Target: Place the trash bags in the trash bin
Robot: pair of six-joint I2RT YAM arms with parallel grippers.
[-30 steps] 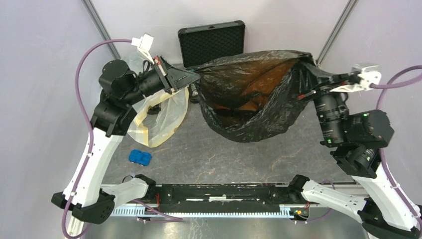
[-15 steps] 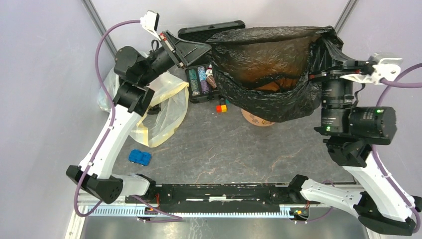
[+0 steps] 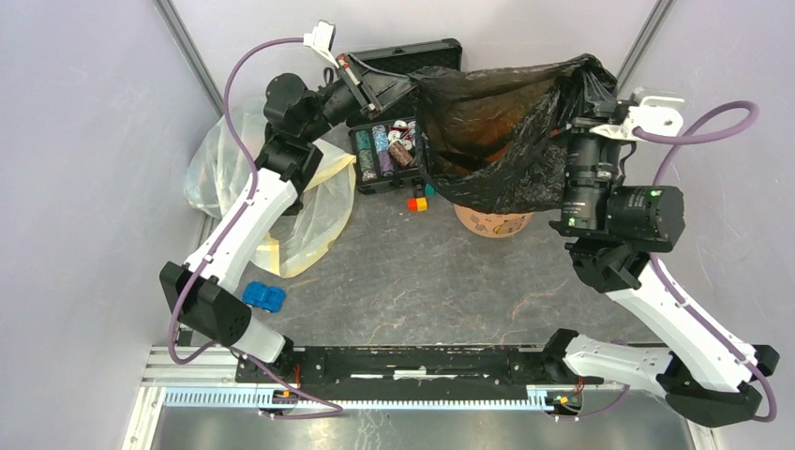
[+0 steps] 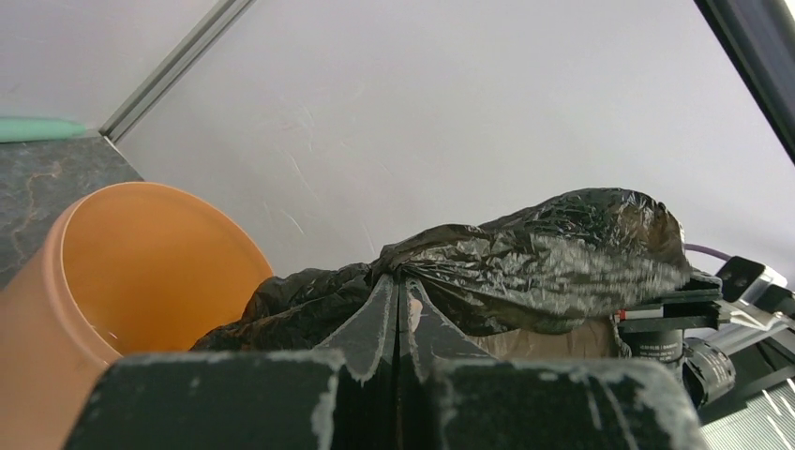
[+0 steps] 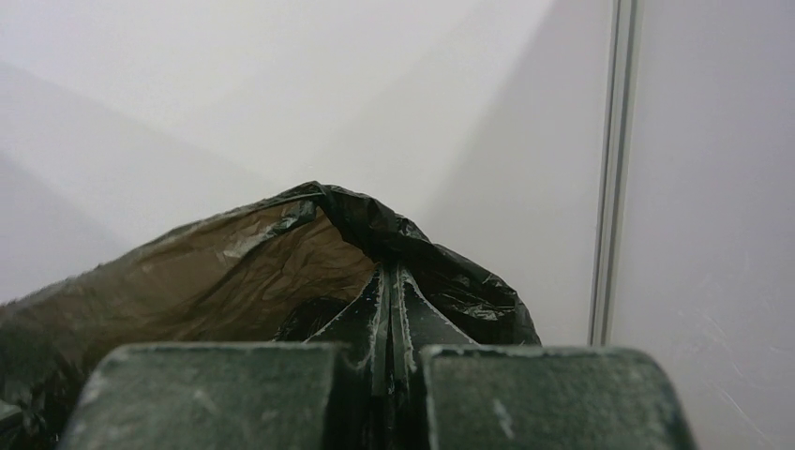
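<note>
The black trash bag (image 3: 497, 131) hangs spread open between both grippers, draped over the peach-orange trash bin (image 3: 494, 223), whose lower side shows under the bag. My left gripper (image 3: 412, 86) is shut on the bag's left rim; in the left wrist view the jaws (image 4: 399, 281) pinch the crinkled plastic (image 4: 553, 253), and the bin's orange inside (image 4: 141, 272) lies at the left. My right gripper (image 3: 579, 101) is shut on the bag's right rim; the right wrist view shows its jaws (image 5: 389, 274) pinching the bag (image 5: 281, 253).
A black foam-lined case (image 3: 389, 141) with chips stands open at the back, left of the bin. A big yellowish-clear bag (image 3: 300, 216) lies at the left. Small red and yellow blocks (image 3: 416, 202) sit beside the bin. A blue toy car (image 3: 263, 297) is at the front left.
Both grippers carried the stretched bag back. The bag's mouth has narrowed as the grippers came closer together.
</note>
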